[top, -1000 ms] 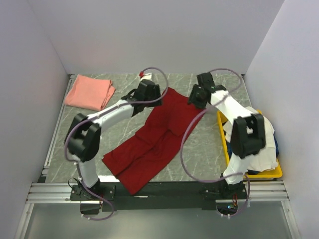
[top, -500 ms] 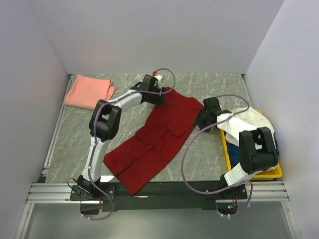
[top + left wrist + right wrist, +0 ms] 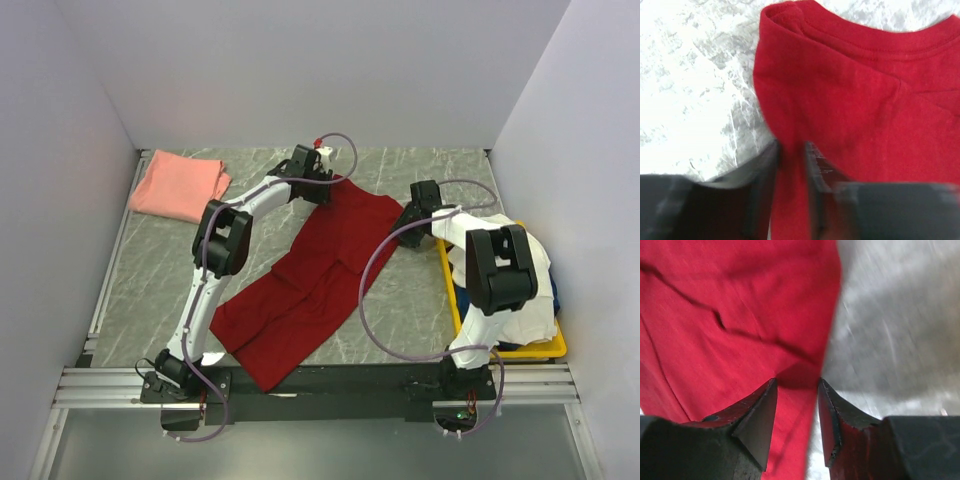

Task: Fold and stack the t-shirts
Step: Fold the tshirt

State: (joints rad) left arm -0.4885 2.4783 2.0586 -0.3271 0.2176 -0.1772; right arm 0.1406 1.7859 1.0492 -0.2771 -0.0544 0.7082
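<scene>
The deep red t-shirt [image 3: 310, 280] lies spread on my grey marbled bench [image 3: 420, 290], boxed in by pale walls [image 3: 300, 70]. My left gripper [image 3: 792, 150] is closing on its far corner. My right gripper [image 3: 797, 385] stands narrow astride the opposite edge (gripping or not, I cannot tell).

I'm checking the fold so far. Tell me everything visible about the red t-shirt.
The red t-shirt is plain, soft, deep red cloth with a stitched collar. It lies flat and diagonal on the marbled table, partly folded over itself and lightly wrinkled. The left gripper is closing on its edge near the collar. The right gripper straddles the opposite edge, open.
</scene>
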